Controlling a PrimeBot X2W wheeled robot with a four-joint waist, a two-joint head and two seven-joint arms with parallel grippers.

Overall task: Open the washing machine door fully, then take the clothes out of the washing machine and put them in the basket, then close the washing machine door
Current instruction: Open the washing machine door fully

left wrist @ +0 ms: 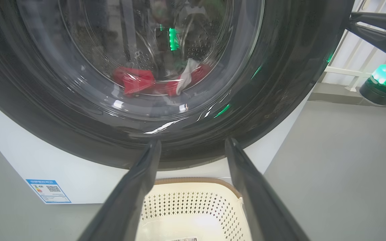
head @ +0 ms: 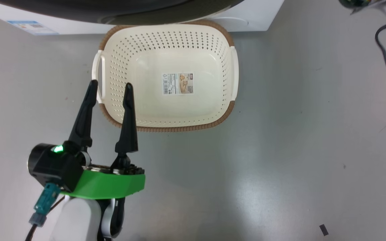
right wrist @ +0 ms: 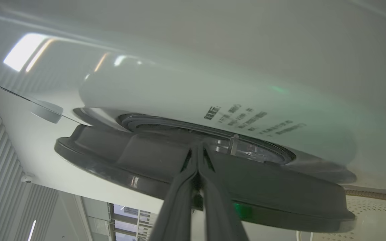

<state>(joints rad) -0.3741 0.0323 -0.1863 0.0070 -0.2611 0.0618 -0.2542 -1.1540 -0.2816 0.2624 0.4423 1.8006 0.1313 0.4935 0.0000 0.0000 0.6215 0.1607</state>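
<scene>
While the closed right pincer [right wrist: 198, 150] bears on the washing machine door [right wrist: 136, 159] rim, swing it fully outward, holding the open left pincer [head: 111, 83] at the basket [head: 179, 128] edge's 9 o'clock.

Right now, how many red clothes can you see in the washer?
2, behind the door glass: one red piece at left in the left wrist view, a second piece with a white band right of it. More may be hidden.

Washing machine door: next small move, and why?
Probably pull the right gripper outward to swing the washing machine door wider. Its shut fingertips sit at the gap behind the door's rim, the door looks only ajar, the clothes lie behind the glass, and the basket holds none.
</scene>
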